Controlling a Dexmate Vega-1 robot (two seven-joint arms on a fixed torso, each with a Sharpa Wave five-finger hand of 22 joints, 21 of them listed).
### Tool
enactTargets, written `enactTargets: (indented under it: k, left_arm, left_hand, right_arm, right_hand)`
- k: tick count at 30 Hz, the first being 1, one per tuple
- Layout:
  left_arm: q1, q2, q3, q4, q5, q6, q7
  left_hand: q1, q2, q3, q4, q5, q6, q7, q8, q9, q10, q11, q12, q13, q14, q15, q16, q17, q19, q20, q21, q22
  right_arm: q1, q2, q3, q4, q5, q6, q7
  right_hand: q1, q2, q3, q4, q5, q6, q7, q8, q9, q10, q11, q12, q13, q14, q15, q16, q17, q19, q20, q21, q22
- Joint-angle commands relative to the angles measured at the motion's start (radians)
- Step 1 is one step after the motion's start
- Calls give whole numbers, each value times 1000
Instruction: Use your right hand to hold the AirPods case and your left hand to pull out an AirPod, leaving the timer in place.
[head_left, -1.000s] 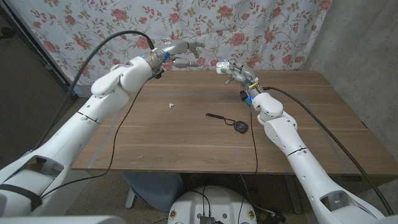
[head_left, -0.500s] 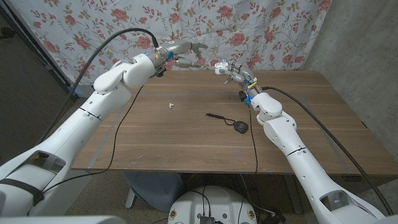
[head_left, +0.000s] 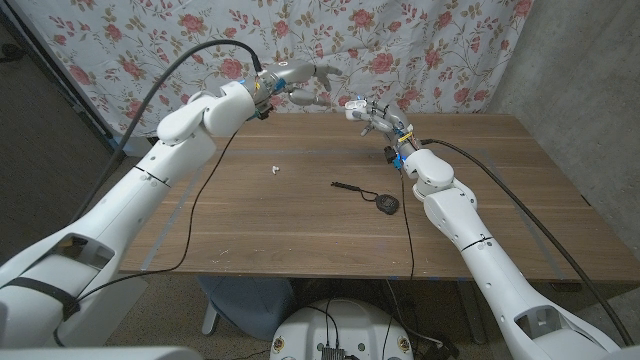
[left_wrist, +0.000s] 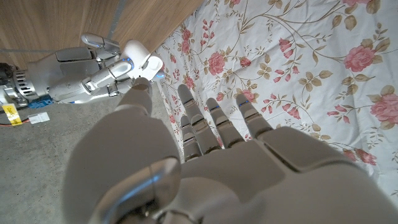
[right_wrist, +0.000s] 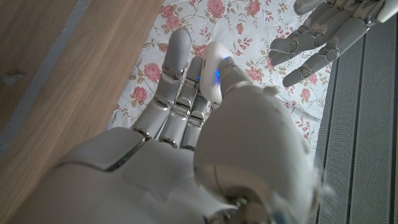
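The AirPods case (head_left: 356, 103) is held in the right hand (head_left: 372, 113), raised above the far edge of the wooden table (head_left: 480, 200), in front of the flowered curtain (head_left: 420, 50). In the right wrist view the white case (right_wrist: 213, 73) is seen pinched between the thumb and the fingers (right_wrist: 176, 59) of this hand (right_wrist: 186, 143), and a small blue light is seen on it. In the left wrist view the same case (left_wrist: 140, 55) is seen gripped by the right hand (left_wrist: 81, 74). The left hand (head_left: 300, 82) is raised a little higher, just beside the case but not touching it; its fingers are spread and nothing is held in it. In the left wrist view its fingertips (left_wrist: 185, 94) are pointed toward the curtain (left_wrist: 298, 68), and the thumb is near the case. In the right wrist view the left hand (right_wrist: 323, 34) is seen opposite the case, apart from it. A small white thing (head_left: 272, 169), too small to be identified, is lying on the table, well apart from both hands. A black round object with a strap (head_left: 380, 200) is lying near the middle of the table, beside the right forearm; whether it is the timer cannot be told.
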Motion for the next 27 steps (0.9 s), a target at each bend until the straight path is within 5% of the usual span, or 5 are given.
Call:
enactTargets:
  k: [1, 27]
  left_arm:
    - [-25, -16, 19, 17, 3, -28, 5]
    - [-32, -35, 39, -3, 29, 14, -27]
  left_hand:
    - [-12, 0, -2, 2, -2, 6, -1, 3, 1, 11, -2, -2, -1, -2, -2, 3, 0, -2, 0, -3, 4]
    - [-46, 4, 5, 5, -1, 35, 8, 9, 0, 90, 3, 0, -15, 26, -13, 9, -6, -3, -3, -2, 5]
  right_arm:
    - [5, -2, 4, 13, 11, 6, 14]
    - [3, -22, -37, -14, -157, 7, -72]
  right_hand:
    - [3, 5, 8, 3, 3, 8, 3, -6, 2, 128, -118, 8, 12, 61, -178, 1, 4, -263, -109, 4, 3]
    - [4, 5, 8, 2, 4, 9, 3, -6, 2, 127, -117, 6, 12, 60, -177, 1, 5, -268, -108, 9, 3]
